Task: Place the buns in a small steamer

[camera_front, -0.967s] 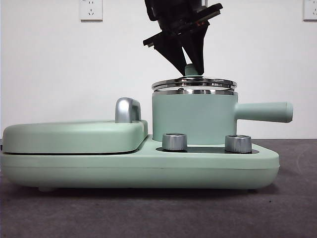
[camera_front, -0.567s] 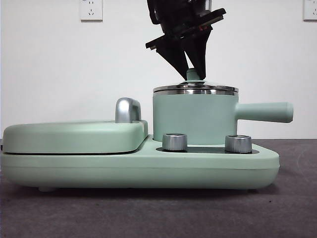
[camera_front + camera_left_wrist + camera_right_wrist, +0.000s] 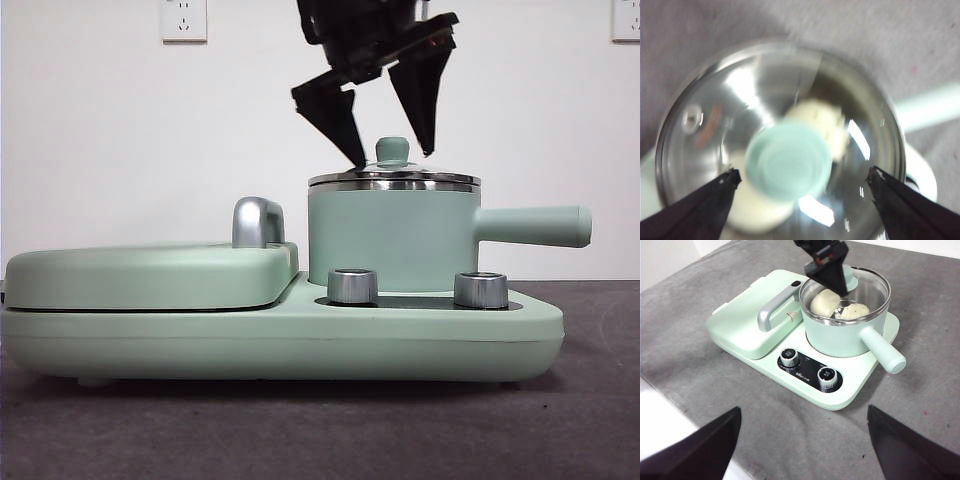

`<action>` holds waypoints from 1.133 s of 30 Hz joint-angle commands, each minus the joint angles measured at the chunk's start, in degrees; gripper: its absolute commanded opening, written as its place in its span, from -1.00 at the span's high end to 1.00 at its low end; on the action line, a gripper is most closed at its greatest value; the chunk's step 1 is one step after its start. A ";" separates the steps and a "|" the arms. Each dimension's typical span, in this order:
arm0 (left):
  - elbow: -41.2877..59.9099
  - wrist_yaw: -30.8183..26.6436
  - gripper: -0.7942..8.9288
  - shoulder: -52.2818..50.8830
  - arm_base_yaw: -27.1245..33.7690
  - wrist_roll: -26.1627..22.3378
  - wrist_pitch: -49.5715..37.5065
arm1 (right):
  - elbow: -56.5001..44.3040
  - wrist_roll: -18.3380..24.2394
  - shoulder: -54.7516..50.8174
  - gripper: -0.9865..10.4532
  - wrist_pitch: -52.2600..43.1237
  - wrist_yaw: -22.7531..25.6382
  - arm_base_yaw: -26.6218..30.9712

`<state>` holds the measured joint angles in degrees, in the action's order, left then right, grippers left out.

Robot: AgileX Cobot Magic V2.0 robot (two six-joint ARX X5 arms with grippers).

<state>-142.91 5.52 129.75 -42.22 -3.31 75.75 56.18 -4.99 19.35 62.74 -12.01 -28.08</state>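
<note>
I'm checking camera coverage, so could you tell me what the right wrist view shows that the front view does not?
Only the right wrist view shows the two buns inside the small steamer and the right tool, open, far from the cooker. Only the front view shows the wall sockets. Both show the open left tool above the lid's knob, the steamer's handle and the two dials.
</note>
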 commanded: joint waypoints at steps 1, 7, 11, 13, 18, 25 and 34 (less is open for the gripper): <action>-1.75 0.07 -0.07 -3.91 -0.13 1.29 3.87 | 0.55 -0.98 -0.07 0.13 -0.52 -0.04 -0.28; 1.86 0.70 -0.06 -14.78 -0.70 4.83 8.28 | 0.55 -0.98 -0.07 0.13 -0.52 -0.15 -0.28; 19.45 0.70 -0.06 -27.71 -1.68 3.85 8.28 | 0.52 -0.57 -0.02 0.13 -0.55 -1.84 -0.28; 27.65 0.70 -0.06 -32.98 -1.68 3.87 8.28 | 0.52 -0.50 -0.04 0.13 -0.57 -3.13 -0.28; 47.78 0.70 -0.06 -46.47 -1.62 5.49 5.16 | 0.48 0.11 -0.02 0.13 -0.61 -5.53 -0.28; 75.30 0.66 -0.06 -70.44 -1.64 13.42 -15.08 | 0.48 2.86 -0.02 0.13 -0.77 -8.52 -0.31; 94.01 -0.87 -0.05 -91.95 -1.62 17.51 -29.29 | 0.44 3.82 -0.02 0.13 -2.89 -9.07 -0.28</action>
<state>-48.69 4.93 38.04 -43.46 12.49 47.72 56.18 -1.85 19.35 60.51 -20.95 -28.08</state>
